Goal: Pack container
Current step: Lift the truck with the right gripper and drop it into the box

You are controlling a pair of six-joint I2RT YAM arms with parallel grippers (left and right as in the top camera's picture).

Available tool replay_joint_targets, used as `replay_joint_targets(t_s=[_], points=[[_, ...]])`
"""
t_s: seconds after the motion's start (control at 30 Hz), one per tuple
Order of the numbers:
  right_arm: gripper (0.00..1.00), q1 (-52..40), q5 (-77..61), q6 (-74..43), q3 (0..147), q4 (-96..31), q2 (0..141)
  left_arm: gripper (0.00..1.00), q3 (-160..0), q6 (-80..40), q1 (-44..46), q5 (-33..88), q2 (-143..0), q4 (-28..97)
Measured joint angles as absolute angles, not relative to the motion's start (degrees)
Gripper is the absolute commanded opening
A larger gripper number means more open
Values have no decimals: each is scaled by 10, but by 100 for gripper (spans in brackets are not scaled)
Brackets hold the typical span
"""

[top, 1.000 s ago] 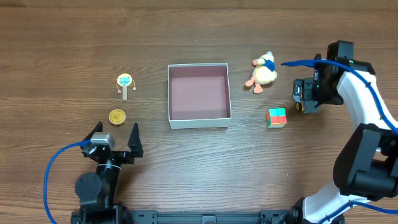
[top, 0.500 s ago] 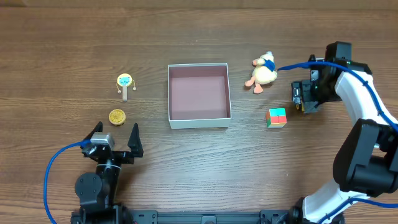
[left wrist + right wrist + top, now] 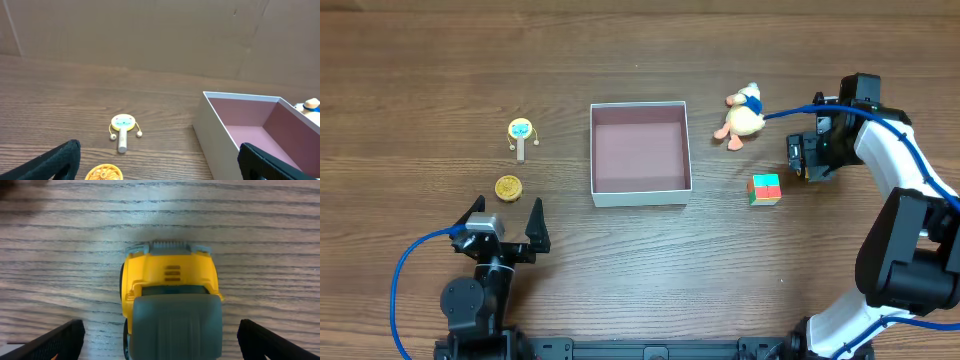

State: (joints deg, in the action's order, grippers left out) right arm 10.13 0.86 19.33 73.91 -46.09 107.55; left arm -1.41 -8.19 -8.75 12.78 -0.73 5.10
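Note:
The container [image 3: 640,197], a white-walled square box with a pinkish-mauve bottom, sits mid-table and holds nothing; it also shows in the left wrist view [image 3: 216,131]. My right gripper [image 3: 806,158] is open, right of the box. In the right wrist view, its fingers [image 3: 160,332] straddle a yellow toy truck [image 3: 170,280] with a grey bed without touching it. A duck toy [image 3: 743,117] and a coloured cube [image 3: 765,188] lie between the box and that gripper. My left gripper [image 3: 505,226] is open and empty at the front left.
A yellow round disc [image 3: 508,187] and a small rattle drum [image 3: 521,135] lie left of the box; both show in the left wrist view, the disc [image 3: 103,174] and the drum [image 3: 122,127]. The duck's edge [image 3: 311,106] shows behind the box.
My right gripper has lowered slightly over the truck. The left arm and the toys have not moved.

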Motion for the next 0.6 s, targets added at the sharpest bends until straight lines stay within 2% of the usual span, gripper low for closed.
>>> replay_joint_targets(t_s=[0.1, 0.2, 0.27, 0.3, 0.6], points=[[68, 101, 9, 191, 739, -461, 1075, 100, -14, -82, -88, 128, -7, 51], [53, 101, 9, 194, 739, -461, 1075, 100, -14, -82, -88, 128, -7, 51], [49, 101, 11, 194, 739, -461, 1075, 100, -14, -82, -88, 128, -7, 51], [44, 102, 11, 194, 739, -461, 1075, 100, -14, -82, -88, 128, -7, 51], [34, 101, 13, 193, 739, -457, 1075, 100, -14, -82, -88, 128, -7, 51]])
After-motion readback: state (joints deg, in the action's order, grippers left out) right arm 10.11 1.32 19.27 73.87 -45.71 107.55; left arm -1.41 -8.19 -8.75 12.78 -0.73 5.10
